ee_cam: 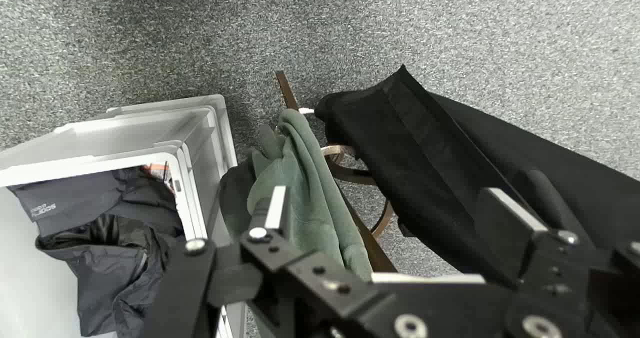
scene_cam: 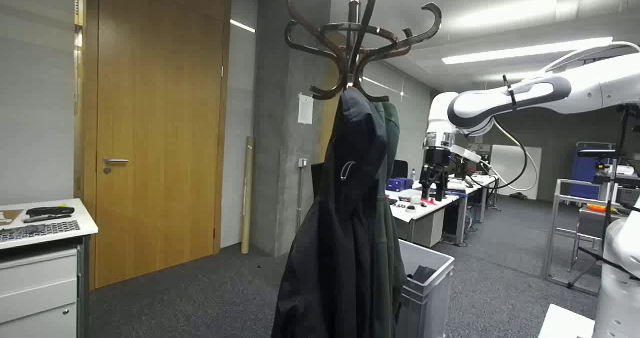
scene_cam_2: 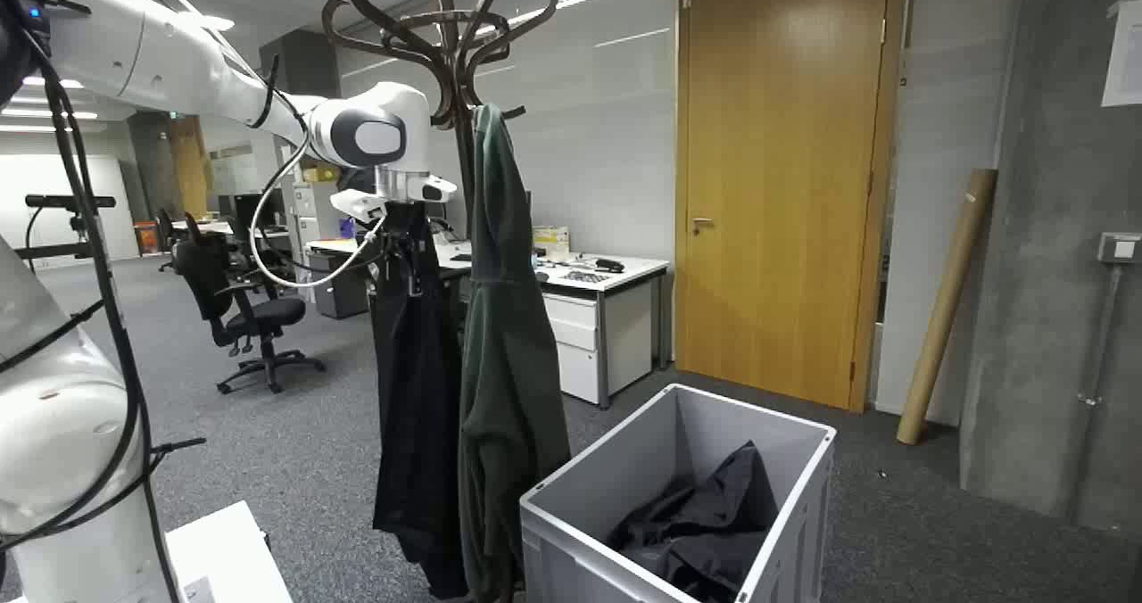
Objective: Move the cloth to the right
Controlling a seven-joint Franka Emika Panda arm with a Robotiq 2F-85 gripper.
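On the stand (scene_cam: 353, 40), in an exterior view, the coat (scene_cam: 345, 228) hangs left of the tool (scene_cam: 433, 194), which is spread wide, and the green garment (scene_cam: 389, 238) hangs on the coat's far side.

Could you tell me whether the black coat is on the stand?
On: in an exterior view, the black coat hangs from the coat stand, draping downward.

Near my gripper (scene_cam: 433, 194) but apart from it, the long black coat (scene_cam: 332, 238) hangs limp in soft upright folds (narrow and bunched at the top, much wider lower down); its fabric drops well below the height at which my gripper hangs.
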